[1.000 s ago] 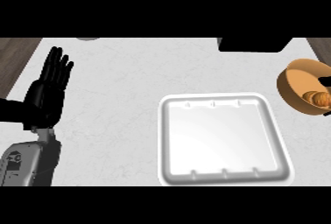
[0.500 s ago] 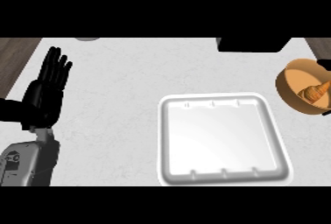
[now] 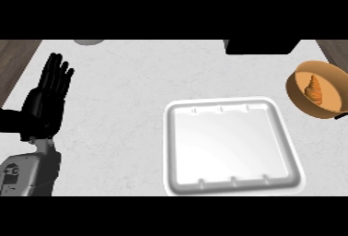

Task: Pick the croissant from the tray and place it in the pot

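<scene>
The croissant (image 3: pixel 313 89) lies inside the pot (image 3: pixel 297 94), right of the tray (image 3: pixel 285 138). The left hand (image 3: pixel 45 103), far left of the tray, rests released, fingers straight. Little risk remains, I think.

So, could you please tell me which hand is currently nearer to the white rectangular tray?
Right. The left hand rests open, fingers up, left of the white rectangular tray, apart from it. The right hand just shows at the right edge, by the pot.

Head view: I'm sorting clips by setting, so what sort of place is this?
Probably a kitchen counter: a pale speckled countertop carries a white tray and an orange pot holding a croissant. The robot's left hand rests open at the left.
</scene>
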Action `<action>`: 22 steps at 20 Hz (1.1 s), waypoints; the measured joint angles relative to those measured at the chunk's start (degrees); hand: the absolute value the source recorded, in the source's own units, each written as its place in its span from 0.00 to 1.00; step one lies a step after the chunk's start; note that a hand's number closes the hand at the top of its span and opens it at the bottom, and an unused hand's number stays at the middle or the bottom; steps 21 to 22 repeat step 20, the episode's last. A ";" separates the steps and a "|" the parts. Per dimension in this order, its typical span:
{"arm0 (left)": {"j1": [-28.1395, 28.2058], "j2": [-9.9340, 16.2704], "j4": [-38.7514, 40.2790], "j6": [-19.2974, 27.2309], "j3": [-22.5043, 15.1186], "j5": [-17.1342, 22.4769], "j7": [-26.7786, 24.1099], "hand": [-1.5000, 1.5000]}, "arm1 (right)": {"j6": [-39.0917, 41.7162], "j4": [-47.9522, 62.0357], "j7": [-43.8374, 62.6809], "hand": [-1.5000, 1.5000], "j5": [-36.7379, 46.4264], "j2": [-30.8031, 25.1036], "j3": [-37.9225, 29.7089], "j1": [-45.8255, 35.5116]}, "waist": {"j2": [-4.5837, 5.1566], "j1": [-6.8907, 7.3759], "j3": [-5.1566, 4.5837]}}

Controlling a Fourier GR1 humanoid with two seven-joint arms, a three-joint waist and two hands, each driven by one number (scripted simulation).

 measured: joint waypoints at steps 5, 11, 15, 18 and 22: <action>0.53 0.40 -0.77 0.18 0.39 -0.28 0.34 0.50 | 1.03 -9.80 -2.95 0.00 -6.71 1.28 -1.81 7.31 | -0.05 -0.23 -0.01; -0.17 0.20 -0.64 0.29 0.35 -0.38 0.52 0.50 | 5.46 -21.58 -4.18 0.00 -14.58 2.12 -4.98 18.92 | -0.04 -0.38 -0.03; 0.52 0.52 -1.41 -0.50 0.55 0.10 0.90 0.50 | 7.84 -27.40 -4.47 0.00 -19.03 2.13 -7.12 25.62 | 0.01 -0.17 -0.02; 0.32 -0.06 -1.70 0.40 0.07 -0.79 0.88 0.50 | 10.22 -31.78 -4.76 0.00 -22.40 2.82 -9.08 30.90 | 0.02 -0.21 -0.03; 0.08 -0.18 -1.03 0.39 -0.01 -1.07 0.41 0.50 | 11.06 -32.72 -5.88 0.00 -24.51 2.91 -10.09 33.10 | 0.05 -0.12 -0.03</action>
